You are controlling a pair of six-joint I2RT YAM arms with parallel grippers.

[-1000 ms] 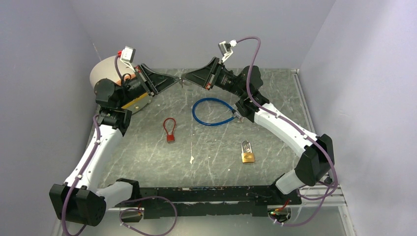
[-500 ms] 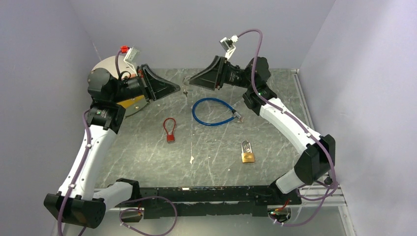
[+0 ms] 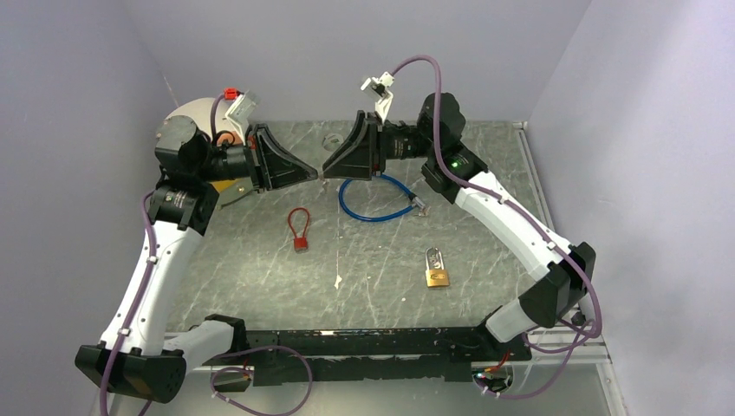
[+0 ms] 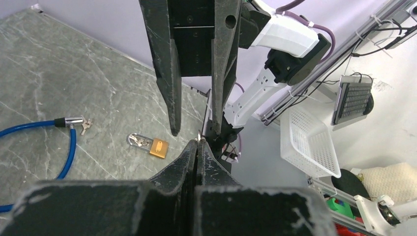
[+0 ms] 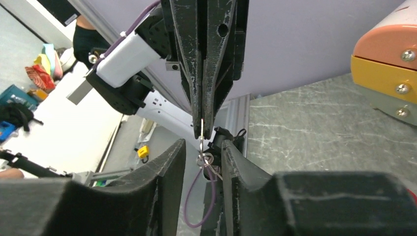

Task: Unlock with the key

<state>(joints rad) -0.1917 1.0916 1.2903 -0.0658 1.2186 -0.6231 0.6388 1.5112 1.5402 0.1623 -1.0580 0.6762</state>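
Two sets of fingers meet above the bench: the left fingers pinch the key, whose ring hangs between the spread right fingers. The brass padlock lies on the bench, well apart.

The key shows only edge-on, a thin sliver pinched at the tips of the left gripper, its teeth too small to tell. From above it is a mere speck. The right gripper hides the blue cable lock at the loop's 12 o'clock, and the left wrist view's 9 o'clock edge cuts the loop off.
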